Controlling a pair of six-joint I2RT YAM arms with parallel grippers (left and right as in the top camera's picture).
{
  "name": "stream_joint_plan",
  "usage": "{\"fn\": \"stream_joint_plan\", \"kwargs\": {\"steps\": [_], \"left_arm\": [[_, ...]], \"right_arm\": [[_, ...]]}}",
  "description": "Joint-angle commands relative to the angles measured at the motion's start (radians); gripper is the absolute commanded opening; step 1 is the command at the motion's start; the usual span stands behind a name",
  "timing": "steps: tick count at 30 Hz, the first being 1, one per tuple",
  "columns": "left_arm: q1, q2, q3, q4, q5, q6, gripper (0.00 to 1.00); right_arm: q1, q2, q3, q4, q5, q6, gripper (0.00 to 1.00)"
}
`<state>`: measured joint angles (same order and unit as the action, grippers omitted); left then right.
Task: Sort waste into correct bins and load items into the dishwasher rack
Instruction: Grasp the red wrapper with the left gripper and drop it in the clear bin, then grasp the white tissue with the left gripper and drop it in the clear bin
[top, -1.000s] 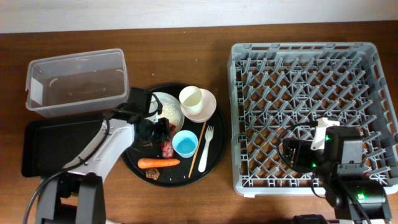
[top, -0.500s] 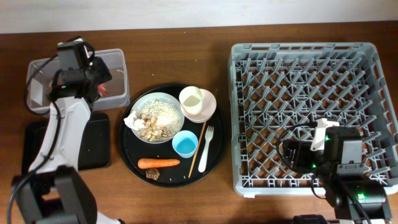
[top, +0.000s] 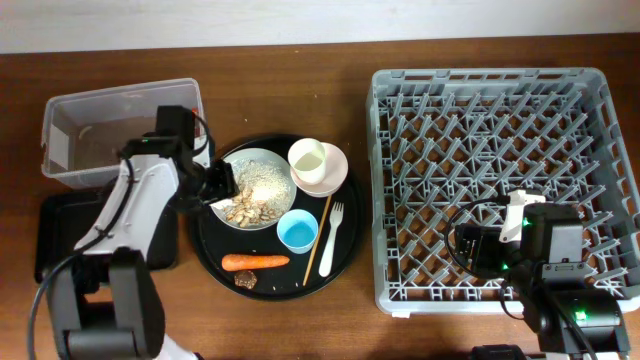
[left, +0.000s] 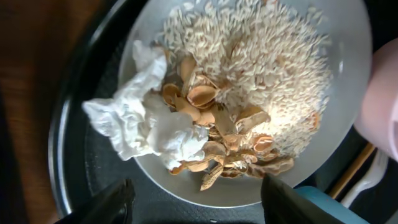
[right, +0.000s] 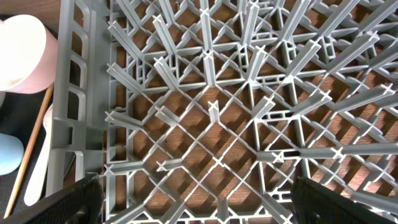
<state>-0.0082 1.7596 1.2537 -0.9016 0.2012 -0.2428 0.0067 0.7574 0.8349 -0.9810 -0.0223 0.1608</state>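
Left wrist view: left gripper (left: 198, 190) wide open, holding nothing, over near edge of white plate (left: 351, 81). Crumpled napkin (left: 146, 127) lies on plate beside beige scraps (left: 224, 140) and rice (left: 261, 56). Overhead: plate sits on round black tray (top: 340, 255), clear tub (top: 120, 105) just left. Right gripper (right: 208, 205) spread open, empty, above dishwasher rack (right: 211, 112) floor

I see a round black tray (top: 280, 283) resting on the brown wooden bench (top: 300, 90), left of centre, and a pale wall (top: 300, 20) behind.
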Motion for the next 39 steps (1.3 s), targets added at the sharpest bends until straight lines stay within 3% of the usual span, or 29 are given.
{"fn": "stream_joint_plan", "kwargs": {"steps": [1,5,8,14,15,18,22,26,32,35,36,37,38,39], "left_arm": [[-0.024,0.068,-0.01,-0.005,-0.014,0.013,0.62],[-0.034,0.121,-0.01,0.01,-0.045,0.013,0.6],[-0.034,0.122,-0.01,0.014,-0.079,0.013,0.52],[-0.034,0.122,-0.01,0.062,-0.079,0.013,0.22],[-0.034,0.122,-0.01,0.067,-0.079,0.013,0.13],[-0.035,0.122,-0.01,0.071,-0.078,0.012,0.01],[-0.035,0.052,0.048,-0.032,-0.079,0.013,0.01],[-0.035,-0.142,0.078,-0.038,-0.079,0.013,0.01],[-0.019,-0.208,0.077,0.23,-0.35,0.013,0.01],[0.057,-0.132,0.077,0.364,-0.359,0.013,0.0],[0.074,-0.091,0.077,0.402,-0.356,0.013,0.02],[0.078,-0.074,0.077,0.417,-0.356,0.013,0.14],[0.08,-0.051,0.077,0.435,-0.355,0.013,0.55],[0.08,-0.05,0.077,0.438,-0.355,0.013,0.66]], "right_arm": [[0.005,-0.004,0.015,0.0,0.016,0.002,0.99],[0.005,-0.004,0.015,-0.004,0.016,0.002,0.99],[0.005,-0.004,0.015,-0.004,0.016,0.002,0.99],[0.005,-0.004,0.014,-0.003,0.016,0.002,0.99],[0.005,-0.004,0.014,-0.003,0.016,0.002,0.99],[0.005,-0.004,0.014,-0.003,0.016,0.002,0.99],[0.005,-0.004,0.014,-0.003,0.016,0.002,0.99],[0.005,-0.004,0.014,-0.003,0.016,0.002,0.99],[0.005,-0.004,0.014,-0.004,0.016,0.002,0.99],[0.005,-0.004,0.014,-0.003,0.016,0.002,0.99],[0.005,-0.004,0.014,-0.003,0.016,0.002,0.99],[0.005,-0.004,0.014,-0.004,0.016,0.002,0.99],[0.005,-0.004,0.014,-0.003,0.016,0.002,0.99],[0.005,-0.004,0.014,-0.003,0.016,0.002,0.99]]}}
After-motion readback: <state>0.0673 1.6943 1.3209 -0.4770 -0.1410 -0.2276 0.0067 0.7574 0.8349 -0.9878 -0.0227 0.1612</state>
